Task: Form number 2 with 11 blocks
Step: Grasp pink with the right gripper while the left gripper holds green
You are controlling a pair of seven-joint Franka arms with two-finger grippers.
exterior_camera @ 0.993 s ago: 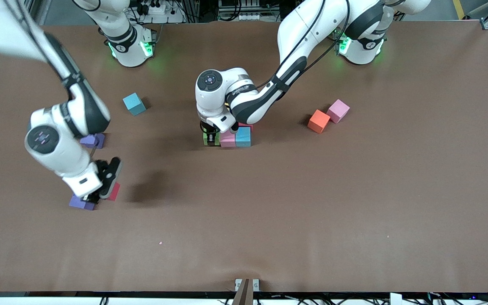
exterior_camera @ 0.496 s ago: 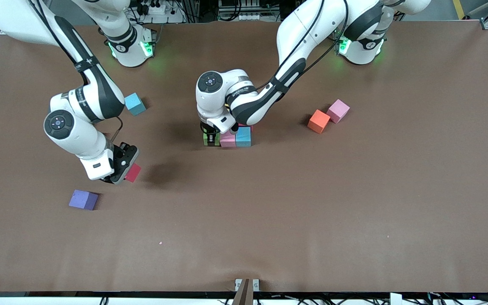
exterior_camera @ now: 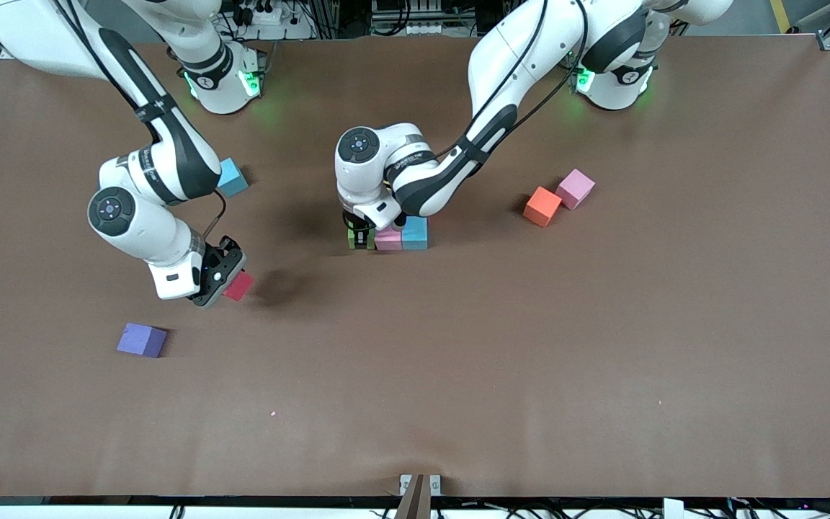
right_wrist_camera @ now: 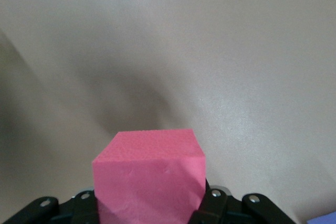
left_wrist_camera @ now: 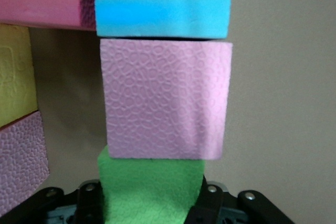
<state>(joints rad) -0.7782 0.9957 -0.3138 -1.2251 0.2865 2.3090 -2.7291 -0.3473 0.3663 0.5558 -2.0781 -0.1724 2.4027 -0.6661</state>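
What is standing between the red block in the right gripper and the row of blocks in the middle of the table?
Nothing visible. The right gripper holds the red block above bare table. Toward the row of blocks, where the left gripper grips the green block, only tabletop shows.

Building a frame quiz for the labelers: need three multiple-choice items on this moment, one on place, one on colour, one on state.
1. Where is the purple block?
A. Alone, nearer the front camera than the row of blocks
B. On the blue block
C. Touching the orange block

2. What colour is the block next to the orange block?
A. Green
B. Pink
C. Yellow

3. What is the right gripper doing?
A. Jaws open, holding nothing
B. Jaws shut on a red block
C. Pressing on the purple block

Answers: 1 A, it lies low in the front view, apart from everything. 2 B, a pink block sits against it. 3 B, the right wrist view shows it between the jaws.
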